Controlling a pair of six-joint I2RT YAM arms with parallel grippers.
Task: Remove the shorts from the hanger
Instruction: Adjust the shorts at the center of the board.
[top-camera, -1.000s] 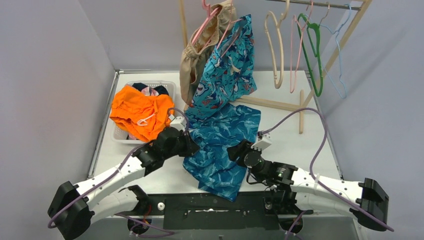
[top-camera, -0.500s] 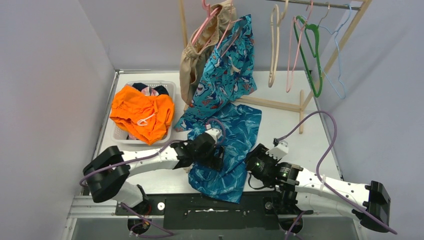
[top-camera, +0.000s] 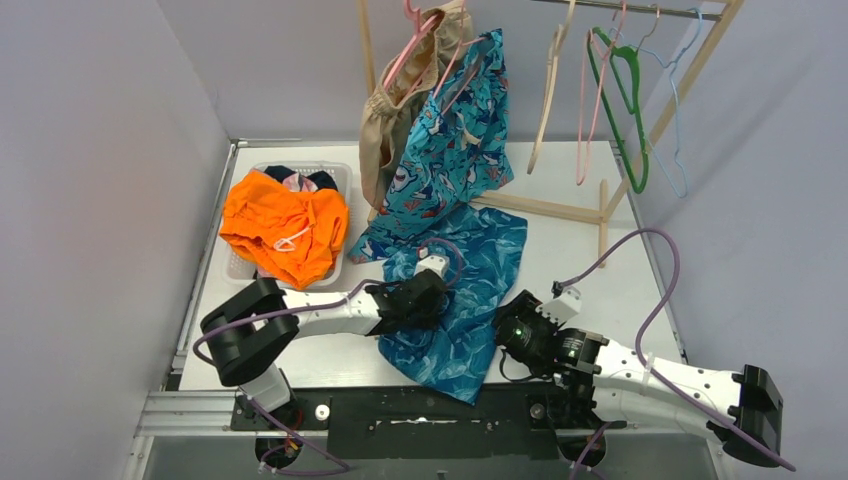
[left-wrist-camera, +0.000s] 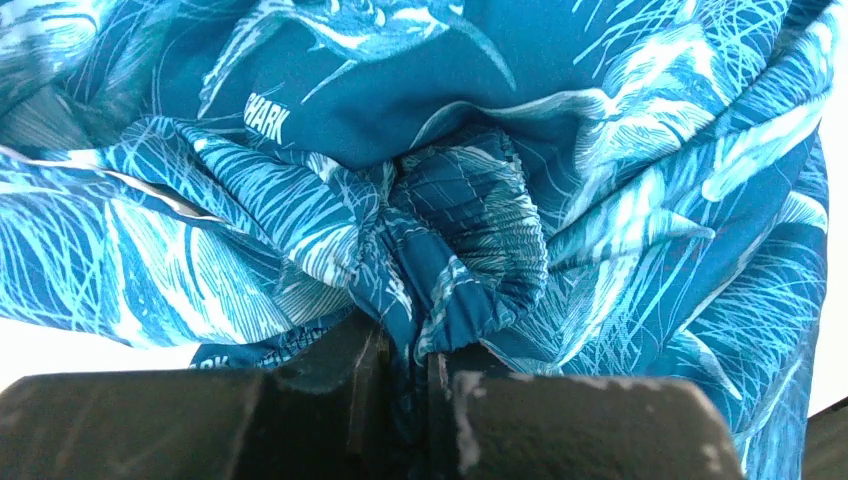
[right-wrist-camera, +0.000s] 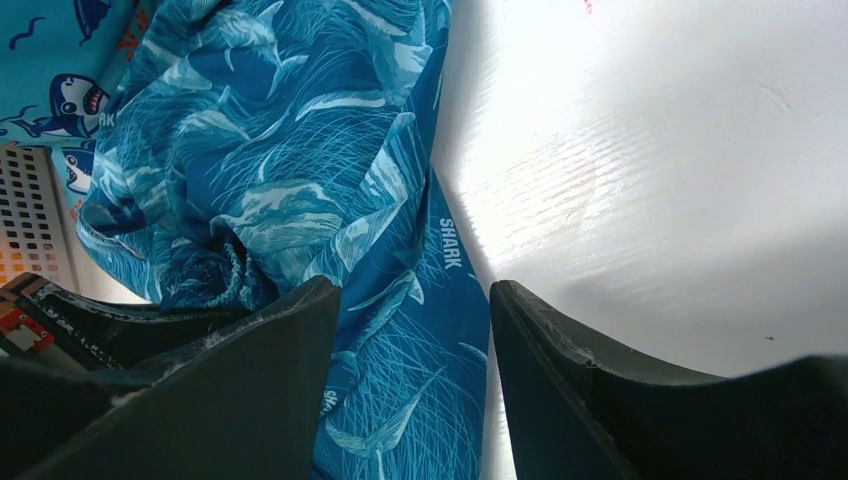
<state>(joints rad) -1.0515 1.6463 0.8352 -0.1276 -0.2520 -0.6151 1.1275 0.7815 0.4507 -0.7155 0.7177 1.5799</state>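
Note:
The dark teal-blue print shorts (top-camera: 470, 255) lie crumpled on the white table, off any hanger. My left gripper (top-camera: 440, 308) reaches across them and is shut on a bunched fold of the shorts (left-wrist-camera: 470, 200), which the left wrist view shows pinched between the jaws of the gripper (left-wrist-camera: 410, 365). My right gripper (top-camera: 497, 322) is open at their right edge; nothing is gripped between its fingers, and below the gripper (right-wrist-camera: 415, 290) lie the shorts (right-wrist-camera: 300, 180) and bare table. Turquoise shark-print shorts (top-camera: 455, 130) and tan shorts (top-camera: 395, 120) hang on pink hangers.
A white basket (top-camera: 232, 272) at the left holds orange shorts (top-camera: 280, 225) over darker ones. Several empty hangers, one of them green (top-camera: 625, 110), hang from the rail at the back right. The wooden rack foot (top-camera: 540, 207) crosses the table behind the shorts.
My left arm swung right over the teal-blue shorts, opened, then shut on a fold of them. The right gripper drew back a little to the right. The empty hangers are swinging.

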